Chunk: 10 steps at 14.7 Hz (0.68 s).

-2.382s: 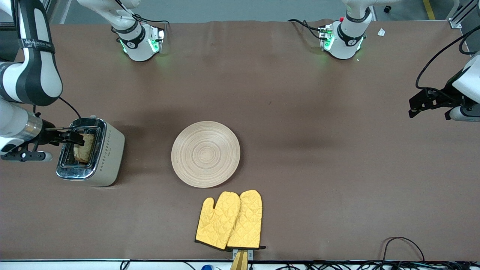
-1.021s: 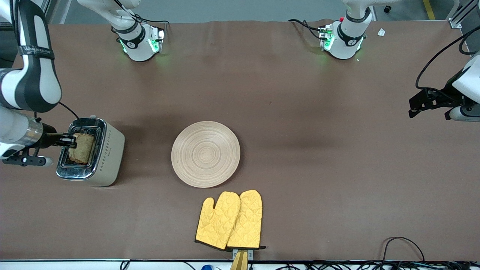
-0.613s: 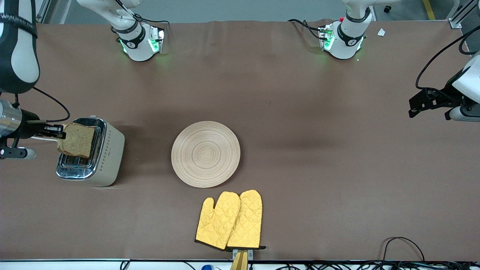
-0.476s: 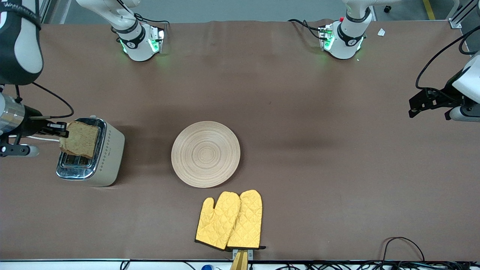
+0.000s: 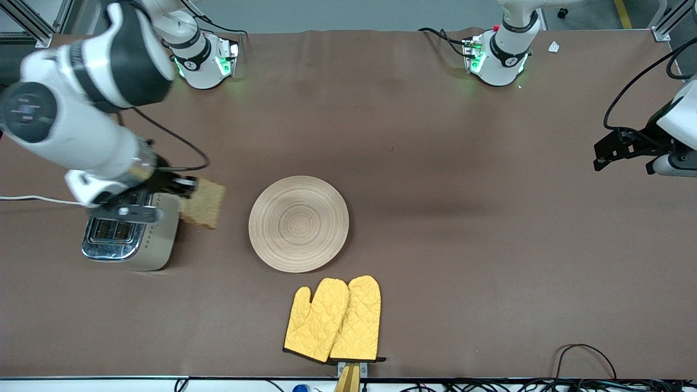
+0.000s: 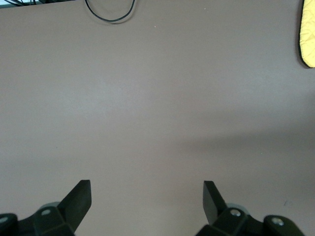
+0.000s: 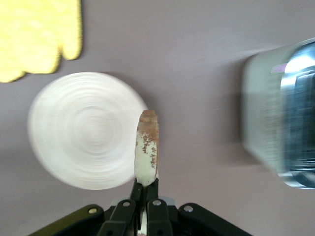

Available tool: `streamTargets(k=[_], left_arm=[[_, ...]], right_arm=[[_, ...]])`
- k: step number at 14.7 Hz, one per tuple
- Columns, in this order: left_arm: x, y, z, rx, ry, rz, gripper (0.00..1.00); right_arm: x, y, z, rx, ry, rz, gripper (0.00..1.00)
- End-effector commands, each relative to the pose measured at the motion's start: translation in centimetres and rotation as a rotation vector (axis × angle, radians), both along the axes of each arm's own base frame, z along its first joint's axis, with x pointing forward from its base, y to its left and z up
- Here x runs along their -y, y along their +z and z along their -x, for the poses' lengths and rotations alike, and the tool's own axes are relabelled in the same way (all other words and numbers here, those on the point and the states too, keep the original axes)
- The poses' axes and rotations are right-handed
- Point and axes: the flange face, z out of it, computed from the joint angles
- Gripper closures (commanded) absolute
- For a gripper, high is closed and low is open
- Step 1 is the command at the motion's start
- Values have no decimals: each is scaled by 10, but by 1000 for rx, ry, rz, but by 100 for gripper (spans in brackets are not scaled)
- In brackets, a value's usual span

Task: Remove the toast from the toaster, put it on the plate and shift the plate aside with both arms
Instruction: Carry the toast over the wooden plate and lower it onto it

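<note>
Toast (image 5: pixel 203 203) hangs in the air between the toaster (image 5: pixel 132 233) and the plate (image 5: pixel 299 223), clamped by one edge in your right claw (image 5: pixel 182 185). From this claw, the plate lies toward the left arm's end of the counter (image 5: pixel 435 163), so you carry it that way. Your left claw (image 6: pixel 146 196) waits with jaws wide apart, empty, over bare counter.

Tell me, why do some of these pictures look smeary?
Front view: the right arm is streaked by motion, its hand carrying the toast. Right wrist view: plate and toaster smear, toast stays fairly sharp. Left wrist view: crisp, soft shadow on the table.
</note>
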Motion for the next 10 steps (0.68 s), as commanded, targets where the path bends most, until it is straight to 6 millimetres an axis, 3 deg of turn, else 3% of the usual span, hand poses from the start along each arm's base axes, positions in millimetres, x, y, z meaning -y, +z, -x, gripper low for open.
streamTargets(k=[1,5,10], left_arm=[[-1,3,-2,5,7,-17,0],[-1,3,-2,5,7,-17,0],[-1,4,-2,6,7,-17,0]], right_arm=[[-38,-39,0,-4,-22,-73,100],[-97,-108,16,31,-45,-135,100],[-147,-148,31,36,-73,-170,100]])
